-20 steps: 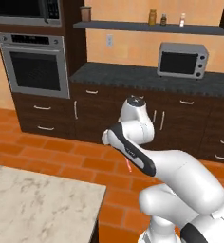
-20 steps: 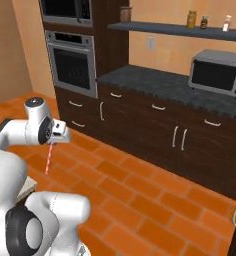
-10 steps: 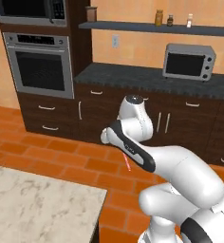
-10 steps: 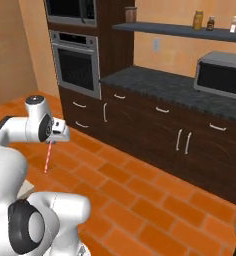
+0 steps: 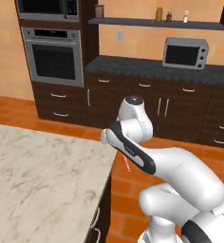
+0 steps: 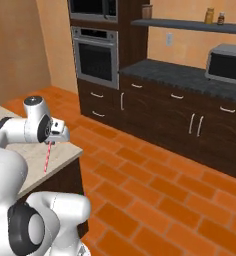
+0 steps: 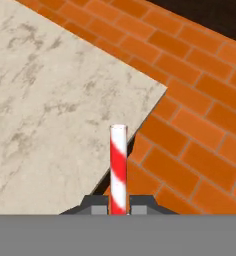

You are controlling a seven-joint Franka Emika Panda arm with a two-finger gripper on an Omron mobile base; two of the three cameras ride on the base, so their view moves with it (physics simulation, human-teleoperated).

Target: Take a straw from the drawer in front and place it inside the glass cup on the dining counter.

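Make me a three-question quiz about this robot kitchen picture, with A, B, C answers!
1. Where is the microwave?
A. on the dark counter
B. on the floor
C. on the marble counter

2. What colours is the straw?
A. blue and yellow
B. red and white
C. all green

3. What is the gripper doing?
A. open, holding nothing
B. shut on a cup
C. shut on the straw

Answers:
1. A, it sits on the dark counter beside the oven.
2. B, the hand view shows red and white stripes.
3. C, the straw stands between the closed fingers.
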